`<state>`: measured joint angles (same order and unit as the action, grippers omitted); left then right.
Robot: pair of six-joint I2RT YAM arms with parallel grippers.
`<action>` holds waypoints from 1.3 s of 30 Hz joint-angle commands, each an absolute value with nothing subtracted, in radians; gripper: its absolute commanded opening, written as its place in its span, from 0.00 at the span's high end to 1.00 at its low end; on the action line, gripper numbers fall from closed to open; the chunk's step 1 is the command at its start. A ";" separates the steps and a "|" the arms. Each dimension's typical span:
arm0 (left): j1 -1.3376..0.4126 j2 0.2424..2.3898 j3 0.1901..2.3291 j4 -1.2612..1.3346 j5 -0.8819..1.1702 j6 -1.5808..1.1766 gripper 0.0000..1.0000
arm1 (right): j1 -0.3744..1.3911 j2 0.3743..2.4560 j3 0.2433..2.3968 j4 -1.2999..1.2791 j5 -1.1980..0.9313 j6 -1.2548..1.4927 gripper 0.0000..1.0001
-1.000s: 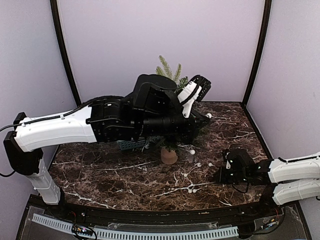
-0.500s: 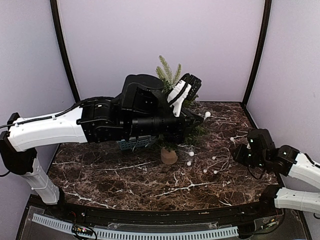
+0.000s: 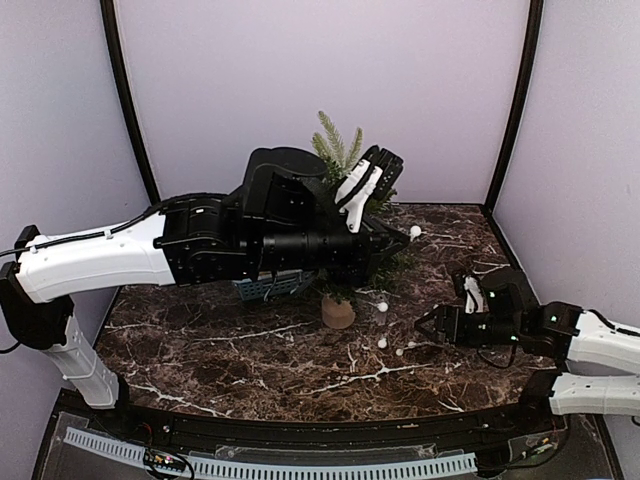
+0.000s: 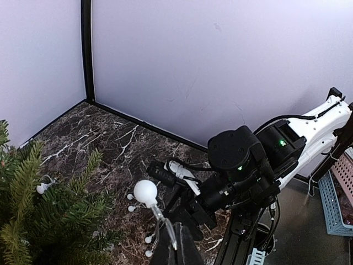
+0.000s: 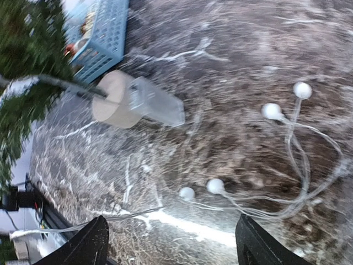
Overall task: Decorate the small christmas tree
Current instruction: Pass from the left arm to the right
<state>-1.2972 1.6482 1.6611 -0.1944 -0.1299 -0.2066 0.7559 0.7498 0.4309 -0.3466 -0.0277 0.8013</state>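
Top external view gives us the small christmas tree (image 3: 336, 140) upright on its wooden base (image 3: 338, 313) near the rear middle of the worktop (image 3: 230, 350), with a blue basket (image 3: 262, 289) beside it on the left. Our left gripper (image 4: 174, 243), close to the branches, pinches the string of lights (image 4: 145, 191) by its clear wire. Our right gripper (image 3: 430, 323) sits low near the right edge, fingers spread wide, with loose bulbs (image 5: 272, 111) lying before it.

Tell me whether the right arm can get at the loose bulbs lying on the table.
Probably yes: the right gripper is open, low over the table, with the loose bulbs just ahead and only bare marble between. The tree's wooden base stands off to one side.
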 commanded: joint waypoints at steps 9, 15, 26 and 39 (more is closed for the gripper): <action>-1.283 1.619 1.664 -0.175 -0.111 -0.219 1.00 | 0.921 0.870 0.240 0.061 0.050 0.738 0.35; -1.279 1.617 1.667 -0.183 -0.110 -0.219 1.00 | 0.936 0.915 0.241 0.184 0.114 0.692 0.25; -1.272 1.621 1.677 -0.189 -0.091 -0.223 1.00 | 0.936 1.131 0.368 0.276 0.153 0.584 0.34; -1.252 1.659 1.701 -0.210 -0.115 -0.199 1.00 | 0.922 0.684 0.562 -0.202 0.496 0.611 1.00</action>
<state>-1.2633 1.6527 1.6657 -0.2024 -0.1078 -0.2161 0.9291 0.8288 0.4191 0.0425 0.3084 0.6174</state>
